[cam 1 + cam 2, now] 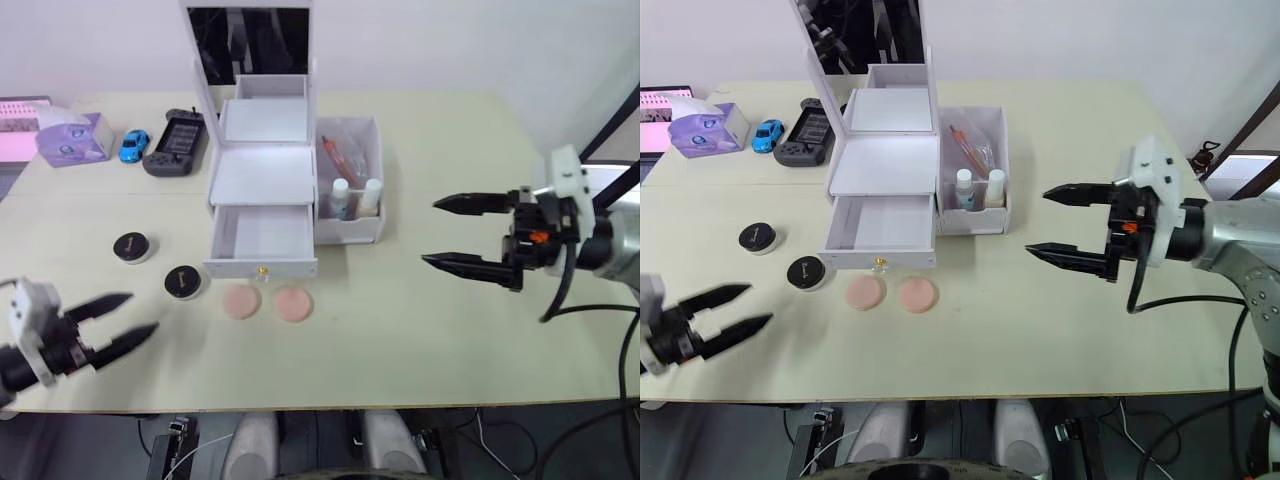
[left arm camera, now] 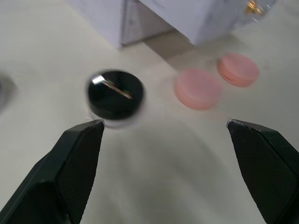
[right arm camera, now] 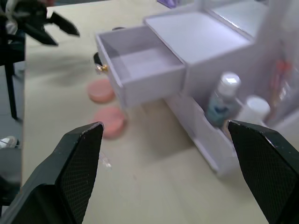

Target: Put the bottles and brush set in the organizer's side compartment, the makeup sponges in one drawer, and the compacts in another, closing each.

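Head views, organizer (image 1: 262, 180): we see the white box standing at the table's (image 1: 420, 340) middle with its mirror lid upright and its lower drawer (image 1: 262, 240) pulled out and bare inside.
Head views, side compartment (image 1: 350, 205): on the organizer's right side, it holds the two bottles (image 1: 342, 197) upright at the front and the bagged brush set (image 1: 345, 155) behind them.
Head views, makeup sponges (image 1: 267, 302): two pink puffs lie side by side on the table just in front of the open drawer.
Head views, compacts (image 1: 157, 264): two black discs rest on the table to the left of the organizer, apart from each other.
Head views, left gripper (image 1: 118, 322): low at the near left, fingers spread, holding nothing.
Head views, right gripper (image 1: 452, 232): to the right of the organizer, fingers wide apart, empty.
Left wrist view: we see one compact and both sponges on the table beyond the parted fingers.
Right wrist view: we see the open drawer, the sponges beside it and both bottles in the side bin.
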Controlling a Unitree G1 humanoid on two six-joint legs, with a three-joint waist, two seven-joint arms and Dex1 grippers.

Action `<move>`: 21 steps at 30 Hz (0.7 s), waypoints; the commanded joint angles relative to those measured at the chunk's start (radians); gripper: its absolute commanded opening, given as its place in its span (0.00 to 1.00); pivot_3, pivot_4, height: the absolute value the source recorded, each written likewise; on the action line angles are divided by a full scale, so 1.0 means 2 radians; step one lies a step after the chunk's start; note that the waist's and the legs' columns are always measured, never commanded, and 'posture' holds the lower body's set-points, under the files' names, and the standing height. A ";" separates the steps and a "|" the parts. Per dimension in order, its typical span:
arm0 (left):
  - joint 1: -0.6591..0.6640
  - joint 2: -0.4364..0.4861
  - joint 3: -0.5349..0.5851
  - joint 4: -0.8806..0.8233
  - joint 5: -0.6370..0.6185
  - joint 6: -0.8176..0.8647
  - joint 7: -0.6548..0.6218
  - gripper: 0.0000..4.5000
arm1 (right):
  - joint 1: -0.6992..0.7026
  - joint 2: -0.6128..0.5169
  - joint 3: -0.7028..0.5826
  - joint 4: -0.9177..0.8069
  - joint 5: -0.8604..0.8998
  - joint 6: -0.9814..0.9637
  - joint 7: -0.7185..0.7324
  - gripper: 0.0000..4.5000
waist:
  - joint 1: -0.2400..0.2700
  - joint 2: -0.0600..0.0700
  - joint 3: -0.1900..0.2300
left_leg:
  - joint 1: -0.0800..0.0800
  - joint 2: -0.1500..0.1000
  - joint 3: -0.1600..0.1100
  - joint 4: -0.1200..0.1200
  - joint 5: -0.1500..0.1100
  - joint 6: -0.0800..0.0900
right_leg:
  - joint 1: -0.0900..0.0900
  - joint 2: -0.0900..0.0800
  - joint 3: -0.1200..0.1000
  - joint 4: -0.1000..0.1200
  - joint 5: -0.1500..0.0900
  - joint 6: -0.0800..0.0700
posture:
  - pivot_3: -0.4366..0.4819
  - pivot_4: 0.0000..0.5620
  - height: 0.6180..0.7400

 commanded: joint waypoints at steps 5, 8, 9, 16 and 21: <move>0.057 -0.064 -0.052 -0.210 -0.035 0.028 0.103 0.98 | -0.092 -0.014 0.047 0.014 0.038 0.078 -0.007 1.00 | -0.001 0.001 0.000 | -0.001 0.002 0.003 0.000 -0.001 -0.001 | 0.001 -0.001 -0.002 -0.007 0.001 -0.001 | 0.48 0.27 1.00; 0.049 -0.070 -0.089 -0.239 -0.036 0.052 0.147 0.98 | -0.125 -0.018 0.062 0.024 0.048 0.107 0.001 1.00 | -0.001 0.000 -0.001 | -0.002 0.001 0.006 0.001 0.000 0.000 | 0.002 -0.003 -0.001 -0.007 0.001 -0.001 | 0.48 0.27 1.00; 0.040 -0.065 -0.116 -0.246 -0.013 0.056 0.163 0.98 | -0.142 -0.022 0.069 0.032 0.049 0.122 0.003 1.00 | -0.001 0.001 0.000 | -0.002 0.001 0.006 0.001 0.000 0.000 | 0.001 -0.003 -0.001 -0.007 0.001 -0.001 | 0.48 0.27 1.00; -0.023 -0.064 -0.236 -0.245 0.060 0.090 0.249 0.98 | -0.185 -0.027 0.099 0.045 0.021 0.134 -0.001 1.00 | 0.000 0.000 -0.001 | -0.002 0.001 0.004 0.000 -0.001 0.002 | 0.000 0.001 -0.001 -0.004 0.003 -0.003 | 0.48 0.27 1.00; -0.069 -0.079 -0.324 -0.231 0.108 0.086 0.279 0.98 | -0.174 -0.036 0.099 0.030 0.013 0.139 -0.005 1.00 | 0.000 0.000 -0.001 | -0.002 0.001 0.003 0.000 -0.001 0.003 | 0.000 0.001 -0.001 -0.003 0.003 -0.003 | 0.48 0.27 1.00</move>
